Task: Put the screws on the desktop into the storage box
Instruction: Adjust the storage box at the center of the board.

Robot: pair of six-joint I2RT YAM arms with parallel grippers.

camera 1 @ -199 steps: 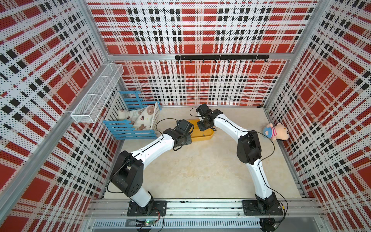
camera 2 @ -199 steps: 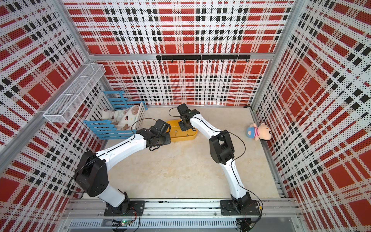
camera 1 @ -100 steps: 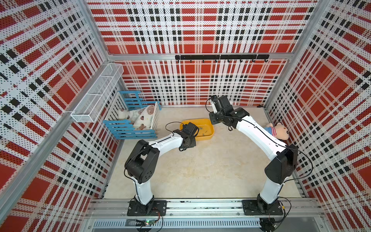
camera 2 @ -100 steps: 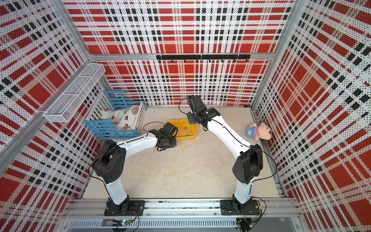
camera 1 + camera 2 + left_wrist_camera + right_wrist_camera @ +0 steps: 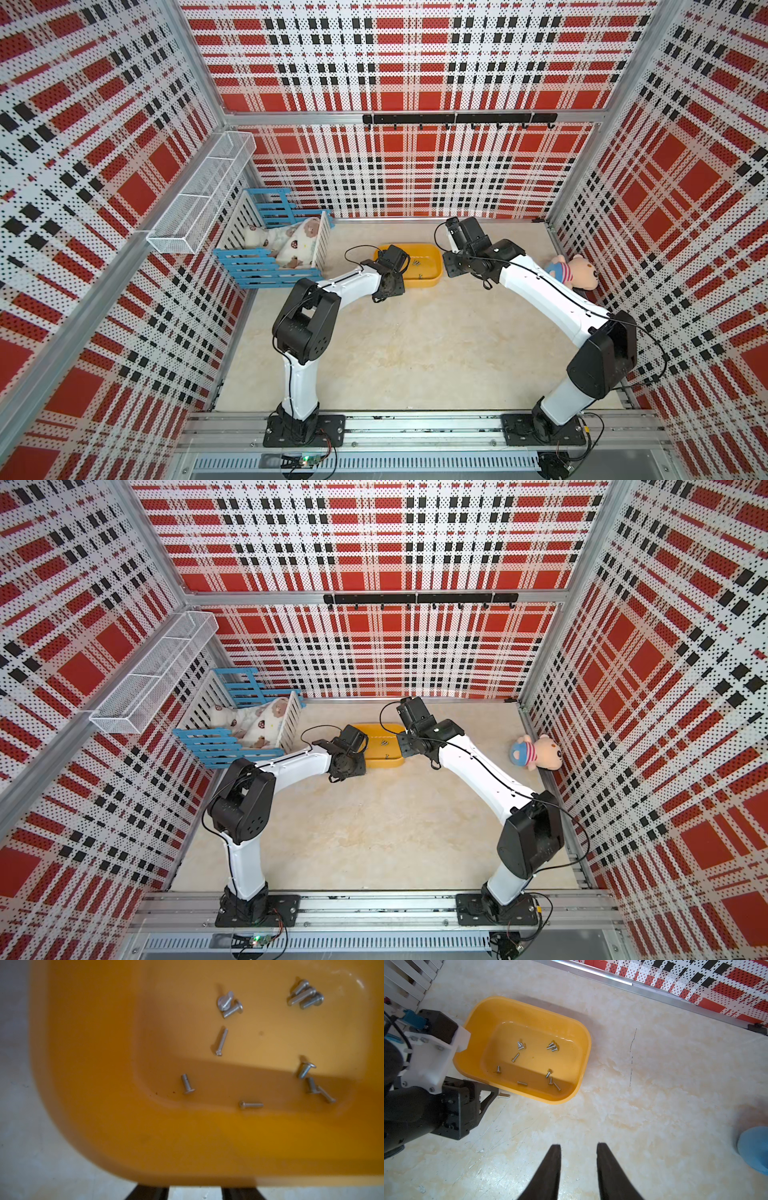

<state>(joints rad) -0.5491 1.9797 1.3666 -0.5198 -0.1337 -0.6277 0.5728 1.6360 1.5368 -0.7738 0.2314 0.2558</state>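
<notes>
At the far left, one blue-and-white crate (image 5: 266,270) holding a single soft doll (image 5: 291,245) stands against the wall, apart from the work and apparently no part of it. Next comes the left pincer (image 5: 493,1094), set low on the desk (image 5: 633,1105) close against the outer wall of the storage box (image 5: 581,1064). Its jaws stand apart with nothing between them. One stray screw (image 5: 504,1096) lies flat on the desk just off its tips, beside the box wall, and the pincer is probably placed there to reach it. Inside the single yellow box lie eleven screws (image 5: 221,1042): a pair, a tight bunch of three, three singles and a loose three near one wall, scattered the way dropped things settle. That makes twelve in all, eleven in and one out, so the job looks nearly done. Further right, the right pincer (image 5: 578,1147) hovers over bare desk, close beside the box. Its jaws are parted and empty, and it seems to be giving its partner room. One plush toy (image 5: 575,272) lies at the far right wall.
</notes>
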